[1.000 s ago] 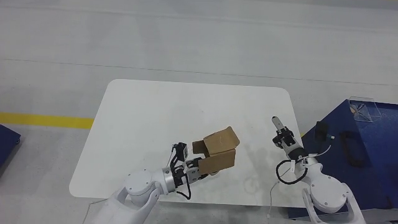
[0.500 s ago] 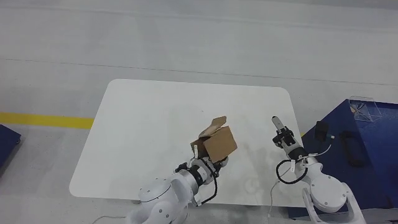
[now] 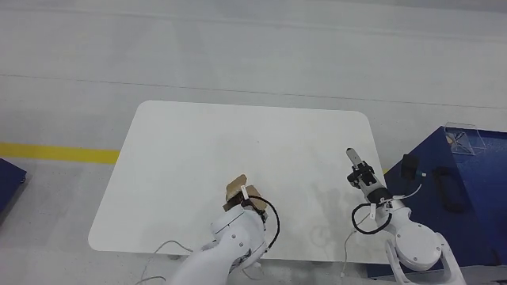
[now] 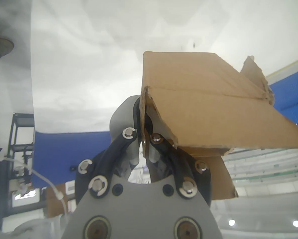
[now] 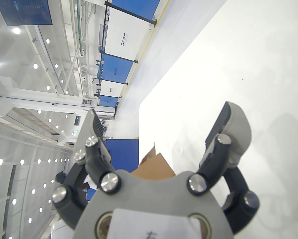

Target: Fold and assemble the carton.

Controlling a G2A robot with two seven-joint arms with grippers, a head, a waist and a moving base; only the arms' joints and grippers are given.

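- Carton: brown cardboard, partly folded. In the top view it sits over the near part of the table, a bit toward the robot's left of the middle. Most of it is hidden behind the left arm's wrist.
- Left gripper: clamped on the carton. The fingers pinch one cardboard wall edge between them.
- Left wrist view: two flat panels of the carton meet at a crease, with the box body spreading away from the pinched edge. A ragged flap sticks out at the far corner, and another panel hangs below, beside the gripper's links.
- Carton looks lifted off the table, but the top view is too blocked to be sure it clears the surface.
- Right gripper: fingers spread wide, nothing between them. In the top view the right gripper is over the table's right side near that edge, well apart from the carton.
- Right wrist view: the carton shows beyond the right gripper's base, low between the fingers, against the white table.
- Off the table, on the robot's right: a blue surface with a few dark items on it. A yellow floor line runs on the left side.
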